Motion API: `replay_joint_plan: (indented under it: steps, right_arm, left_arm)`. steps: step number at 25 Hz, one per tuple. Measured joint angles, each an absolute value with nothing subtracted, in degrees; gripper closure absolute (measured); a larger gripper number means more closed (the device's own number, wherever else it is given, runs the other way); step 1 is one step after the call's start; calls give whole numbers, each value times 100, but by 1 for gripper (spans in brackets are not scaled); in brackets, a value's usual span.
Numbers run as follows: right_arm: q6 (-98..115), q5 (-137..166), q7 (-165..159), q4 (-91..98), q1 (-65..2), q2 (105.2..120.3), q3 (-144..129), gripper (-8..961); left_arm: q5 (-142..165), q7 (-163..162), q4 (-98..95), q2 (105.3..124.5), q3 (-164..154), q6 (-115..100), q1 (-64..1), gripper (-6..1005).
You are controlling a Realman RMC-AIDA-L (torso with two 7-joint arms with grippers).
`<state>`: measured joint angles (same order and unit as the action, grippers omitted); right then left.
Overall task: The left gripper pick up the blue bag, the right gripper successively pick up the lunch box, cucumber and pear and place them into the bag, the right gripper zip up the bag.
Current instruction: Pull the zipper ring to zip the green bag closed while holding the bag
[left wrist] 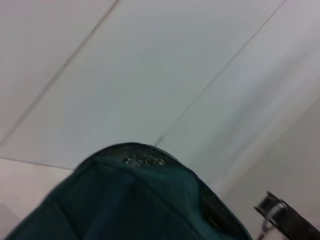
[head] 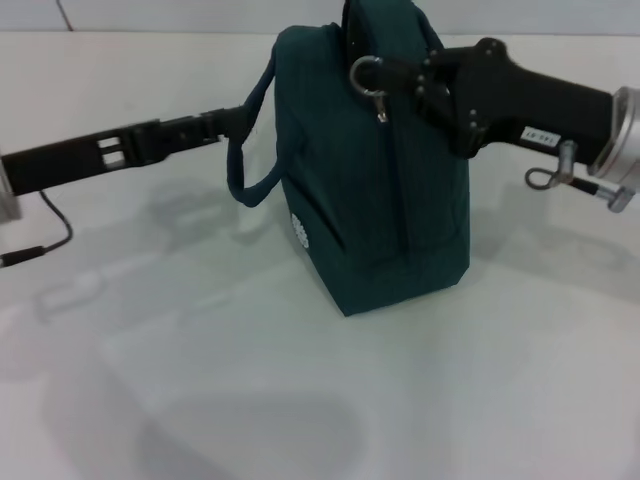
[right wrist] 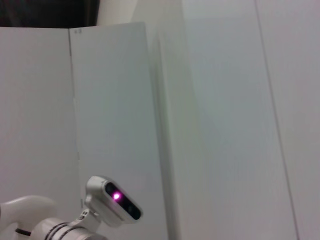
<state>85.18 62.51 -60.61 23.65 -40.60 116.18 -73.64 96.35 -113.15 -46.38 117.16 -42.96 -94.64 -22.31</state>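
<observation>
- Head view: the blue bag [head: 375, 170] stands upright on the white table [head: 300, 400], between the two arms. Its carry strap [head: 245, 150] loops out from the upper edge toward the left gripper [head: 225, 124].
- Head view: the left gripper reaches in level from the side, and its tip meets the strap loop just beside the bag's upper edge. It appears clenched on the strap, though the fingertips sit partly behind it.
- Head view: the right gripper [head: 385, 75] comes in from the opposite side at the bag's top. A metal ring [head: 364, 72] sits at its tip, and the zipper pull [head: 382, 108] hangs just below that tip against the fabric. The fingers seem clamped at the ring; the contact itself is too dark to tell for certain.
- Left wrist view: the rounded top of the bag fills the lower part, close under the camera, with a pale wall [left wrist: 150, 65] behind. A dark arm with a metal ring shows past the bag's far side.
- Right wrist view: only white wall panels [right wrist: 210, 125] and the left arm's wrist camera [right wrist: 114, 200] with a lit pink lamp show; the bag is out of sight.
</observation>
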Motion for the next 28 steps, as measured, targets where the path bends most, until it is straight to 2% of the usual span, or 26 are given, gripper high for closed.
replay_joint_plan:
  steps: [19, 28]
  right_arm:
    - [8293, 5126, -5766, 2375, -4227, 11619, -8400, 946]
    - [8124, 4847, -5690, 2373, -4234, 11618, -8886, 946]
  left_arm:
    - [9661, -11355, -4922, 11693, -4144, -9609, -1950, 284]
    - [9897, -11365, -4930, 11745, -4190, -9857, -1957, 287]
